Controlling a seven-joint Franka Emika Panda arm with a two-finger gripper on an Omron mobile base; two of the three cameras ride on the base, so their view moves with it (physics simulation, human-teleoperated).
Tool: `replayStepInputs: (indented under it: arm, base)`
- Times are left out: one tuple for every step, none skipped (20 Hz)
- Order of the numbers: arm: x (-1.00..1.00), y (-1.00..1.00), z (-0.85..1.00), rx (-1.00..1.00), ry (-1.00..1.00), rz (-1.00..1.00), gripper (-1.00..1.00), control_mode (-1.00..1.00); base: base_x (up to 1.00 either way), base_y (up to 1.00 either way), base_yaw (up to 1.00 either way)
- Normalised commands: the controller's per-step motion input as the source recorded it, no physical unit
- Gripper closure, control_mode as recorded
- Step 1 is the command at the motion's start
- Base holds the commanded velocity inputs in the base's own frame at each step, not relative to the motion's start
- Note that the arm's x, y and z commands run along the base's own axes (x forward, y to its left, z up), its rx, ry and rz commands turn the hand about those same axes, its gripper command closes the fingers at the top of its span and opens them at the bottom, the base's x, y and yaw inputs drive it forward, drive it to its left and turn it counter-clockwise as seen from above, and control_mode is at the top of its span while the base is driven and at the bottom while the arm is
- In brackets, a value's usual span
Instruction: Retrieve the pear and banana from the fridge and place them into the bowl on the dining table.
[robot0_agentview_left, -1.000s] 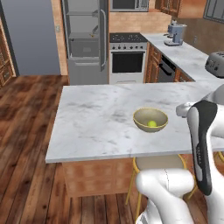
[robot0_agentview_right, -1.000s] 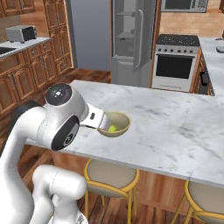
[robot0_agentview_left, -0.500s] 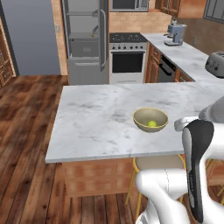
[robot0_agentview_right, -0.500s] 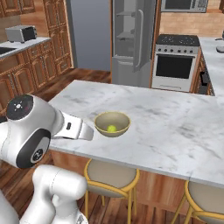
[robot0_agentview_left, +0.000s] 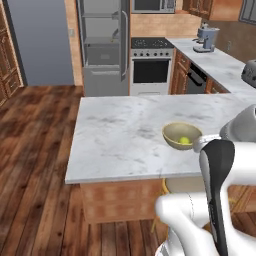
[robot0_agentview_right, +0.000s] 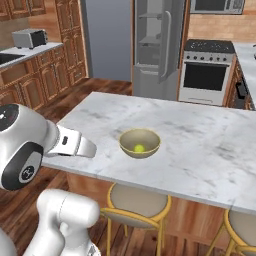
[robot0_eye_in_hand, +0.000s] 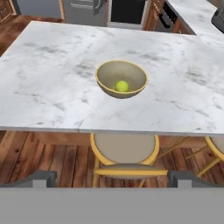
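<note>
The olive-tan bowl (robot0_agentview_left: 181, 135) (robot0_agentview_right: 140, 143) (robot0_eye_in_hand: 121, 78) stands on the white marble dining table (robot0_agentview_left: 120, 140) (robot0_agentview_right: 210, 145) (robot0_eye_in_hand: 48, 74), toward its near edge. The small yellow-green pear (robot0_agentview_left: 184, 141) (robot0_agentview_right: 138, 148) (robot0_eye_in_hand: 122, 86) lies inside it. My gripper (robot0_eye_in_hand: 113, 178) is open and holds nothing, its fingertips (robot0_eye_in_hand: 41, 177) wide apart, drawn back on the near side of the table and looking at the bowl. The grey fridge (robot0_agentview_left: 105, 45) (robot0_agentview_right: 157, 45) stands far behind with its door open. The banana is out of view.
Round yellow-framed stools (robot0_eye_in_hand: 124, 151) (robot0_agentview_right: 137, 200) sit under the table's near edge. A steel oven (robot0_agentview_left: 150, 70) (robot0_agentview_right: 207, 75) is right of the fridge. Wall counters carry a coffee machine (robot0_agentview_left: 205, 37) and a toaster (robot0_agentview_right: 29, 37). Wood floor lies between table and fridge.
My arm has pulled back from over the bowl toward the table's near side. The pear stays in the bowl. Both base views have shifted slightly.
</note>
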Motion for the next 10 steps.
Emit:
replayStepInputs:
  arm:
    - [0.0, 0.0, 0.0, 0.0, 0.0, 0.0, -1.0, 1.0]
    - [0.0, 0.0, 0.0, 0.0, 0.0, 0.0, -1.0, 1.0]
    - [0.0, 0.0, 0.0, 0.0, 0.0, 0.0, -1.0, 1.0]
    - [0.0, 0.0, 0.0, 0.0, 0.0, 0.0, -1.0, 1.0]
    - [0.0, 0.0, 0.0, 0.0, 0.0, 0.0, -1.0, 1.0]
    - [0.0, 0.0, 0.0, 0.0, 0.0, 0.0, -1.0, 1.0]
    - [0.0, 0.0, 0.0, 0.0, 0.0, 0.0, -1.0, 1.0]
    - [0.0, 0.0, 0.0, 0.0, 0.0, 0.0, -1.0, 1.0]
    - [0.0, 0.0, 0.0, 0.0, 0.0, 0.0, -1.0, 1.0]
    - [0.0, 0.0, 0.0, 0.0, 0.0, 0.0, -1.0, 1.0]
  base:
    - [-0.06, 0.63, 0.09]
    - [-0.06, 0.66, 0.1]
    - [-0.05, 0.71, 0.1]
    - [-0.01, 0.75, 0.11]
    - [-0.01, 0.79, 0.11]
    - [0.0, 0.84, 0.1]
    - [0.0, 0.94, 0.09]
    - [0.0, 1.0, 0.09]
    - [0.0, 1.0, 0.07]
    - [0.0, 1.0, 0.07]
